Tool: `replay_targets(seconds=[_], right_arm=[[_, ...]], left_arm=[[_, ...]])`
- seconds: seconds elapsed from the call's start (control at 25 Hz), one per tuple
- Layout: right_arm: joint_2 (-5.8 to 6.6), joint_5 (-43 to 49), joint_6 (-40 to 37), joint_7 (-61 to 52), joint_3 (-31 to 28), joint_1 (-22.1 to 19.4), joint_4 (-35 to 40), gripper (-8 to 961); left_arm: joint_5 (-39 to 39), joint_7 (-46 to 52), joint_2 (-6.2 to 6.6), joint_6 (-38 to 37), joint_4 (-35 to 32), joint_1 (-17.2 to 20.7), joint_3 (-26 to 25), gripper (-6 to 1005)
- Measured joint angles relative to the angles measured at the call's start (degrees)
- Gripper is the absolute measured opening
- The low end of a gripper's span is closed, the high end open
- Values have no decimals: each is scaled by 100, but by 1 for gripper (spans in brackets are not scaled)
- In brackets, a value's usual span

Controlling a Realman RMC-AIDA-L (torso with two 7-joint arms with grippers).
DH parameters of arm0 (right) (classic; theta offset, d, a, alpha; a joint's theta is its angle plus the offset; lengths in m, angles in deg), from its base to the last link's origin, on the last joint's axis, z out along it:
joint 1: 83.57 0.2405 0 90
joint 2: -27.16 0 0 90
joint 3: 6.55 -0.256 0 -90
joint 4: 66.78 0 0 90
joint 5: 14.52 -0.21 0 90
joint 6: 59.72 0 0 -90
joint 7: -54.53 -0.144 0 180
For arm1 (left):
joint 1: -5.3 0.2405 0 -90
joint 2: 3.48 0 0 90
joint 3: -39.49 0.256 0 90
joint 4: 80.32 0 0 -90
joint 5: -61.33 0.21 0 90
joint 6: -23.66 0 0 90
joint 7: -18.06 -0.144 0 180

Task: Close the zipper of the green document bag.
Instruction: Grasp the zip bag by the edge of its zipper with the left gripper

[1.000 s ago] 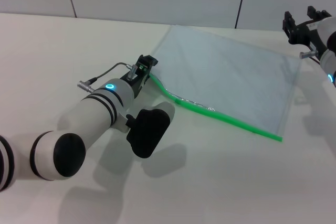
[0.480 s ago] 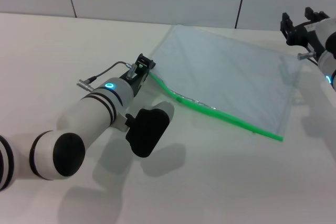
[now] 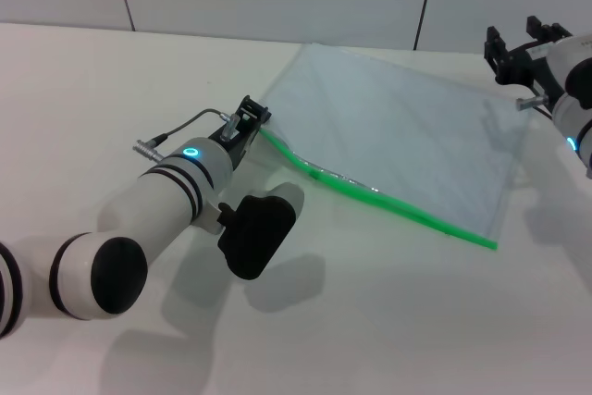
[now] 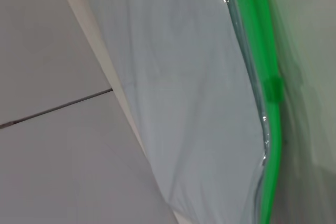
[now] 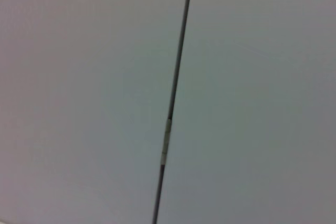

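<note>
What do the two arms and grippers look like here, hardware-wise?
The left arm is a glossy white tube with black joint bands, a glowing cyan ring light, a black wrist camera housing and a grey cable looping to a metal plug. The left gripper is black. The right arm is white too, with a black right gripper.

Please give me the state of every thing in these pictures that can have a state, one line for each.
bag: flat on the table, its corner by the left end effector lifted.
zipper: along the bag's near edge; whether it is closed cannot be told.
left end effector: at the zipper's left end.
right end effector: raised above the bag's far right corner, holding nothing.
</note>
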Motion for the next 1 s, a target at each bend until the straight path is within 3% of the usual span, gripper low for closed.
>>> replay_targets(seconds=[0.64,1.0], right_arm=[[8,29,4,0,424,49,-206,545],[8,684,-211,-2,490,8,-476,545]], left_arm=[[421,1506,11,-856,65,73,27,47],[738,2556,18,-1298,123,251,28,46]])
